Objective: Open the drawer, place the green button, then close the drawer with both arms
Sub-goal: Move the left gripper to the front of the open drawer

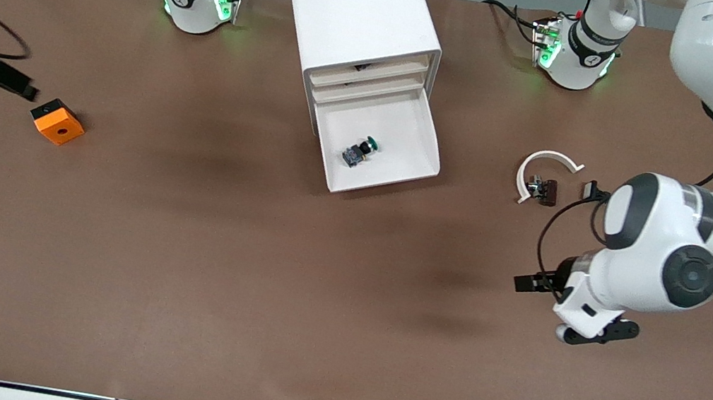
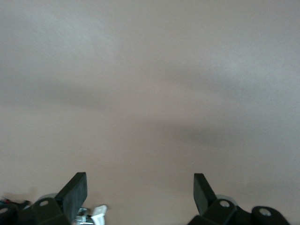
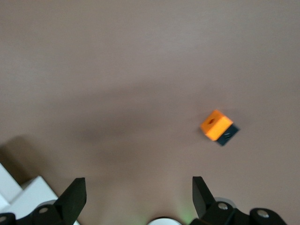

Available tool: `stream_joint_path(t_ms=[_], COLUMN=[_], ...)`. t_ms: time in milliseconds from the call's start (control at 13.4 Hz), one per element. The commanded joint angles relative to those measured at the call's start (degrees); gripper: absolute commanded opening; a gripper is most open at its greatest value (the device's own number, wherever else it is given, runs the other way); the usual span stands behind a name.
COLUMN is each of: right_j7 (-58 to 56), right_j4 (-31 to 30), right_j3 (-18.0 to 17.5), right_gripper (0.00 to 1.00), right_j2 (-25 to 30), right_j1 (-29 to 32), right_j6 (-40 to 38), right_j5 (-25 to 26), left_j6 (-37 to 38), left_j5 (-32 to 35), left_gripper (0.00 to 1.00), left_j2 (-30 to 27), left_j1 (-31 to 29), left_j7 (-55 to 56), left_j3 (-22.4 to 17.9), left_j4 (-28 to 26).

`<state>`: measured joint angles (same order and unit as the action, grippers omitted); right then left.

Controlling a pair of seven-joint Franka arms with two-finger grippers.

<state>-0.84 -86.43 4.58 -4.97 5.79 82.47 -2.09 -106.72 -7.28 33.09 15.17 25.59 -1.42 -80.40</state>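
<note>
Button: the tiny push-button part with a round green cap, black barrel and blue-grey block base (image 1: 360,151) lies on its side inside the pulled-out drawer, free of both grippers.
Drawer: the wide shallow white plastic tray-drawer (image 1: 410,133) is the lowest one of the white boxy cabinet (image 1: 359,4) and stands open, its mouth toward the front camera; the cream-fronted drawers above it are pushed in.
Left gripper: the black two-finger gripper (image 2: 139,193) hangs over bare brown table (image 1: 243,282) toward the left arm's end, nearer the front camera than the curved-strip parts; fingers spread wide, nothing between them.
Right gripper: the black gripper (image 3: 138,194) is up over the right arm's end of the table, fingers apart and empty; in the front view it is largely cut off at the frame edge.
Orange cube: the orange cube with a round hole (image 1: 57,121) sits on the table at the right arm's end, well apart from the cabinet.
Curved-strip parts: small black-brown parts with a white curved strip (image 1: 542,179) rest on the table between the cabinet and the left arm.
</note>
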Motion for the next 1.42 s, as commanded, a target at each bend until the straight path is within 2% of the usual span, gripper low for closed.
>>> stream_joint_path(t_ms=[0, 373, 596, 1043, 1342], right_j7=[-8.8, -6.9, 1.1, 4.4, 5.1], right_j4=[-0.8, -0.6, -0.2, 3.5, 3.1], right_j3=[-1.4, -1.9, -1.9, -2.0, -1.6], right_gripper=[1.0, 1.0, 1.0, 1.0, 1.0], right_j2=[0.8, 0.6, 0.4, 0.3, 1.8], right_j1=[8.3, 8.6, 2.6, -2.1, -3.4], right_j6=[-0.5, -0.3, -0.3, -0.5, -6.8], right_j5=[-0.3, -0.7, -0.3, -0.3, 0.2], left_j6=[-4.8, -12.5, -14.3, -14.0, -13.9], left_j5=[0.5, 1.1, 1.1, 1.1, 1.0], left_gripper=[1.0, 1.0, 1.0, 1.0, 1.0], left_j2=[0.8, 4.2, 5.8, 5.8, 5.8], left_j1=[3.5, 11.1, 14.6, 18.7, 22.0], left_j7=[3.1, 15.0, 20.6, 20.7, 20.7], left_j3=[-0.1, -0.2, -0.2, 0.0, 0.2], left_j4=[-2.9, -3.2, -3.1, -4.9, -6.3])
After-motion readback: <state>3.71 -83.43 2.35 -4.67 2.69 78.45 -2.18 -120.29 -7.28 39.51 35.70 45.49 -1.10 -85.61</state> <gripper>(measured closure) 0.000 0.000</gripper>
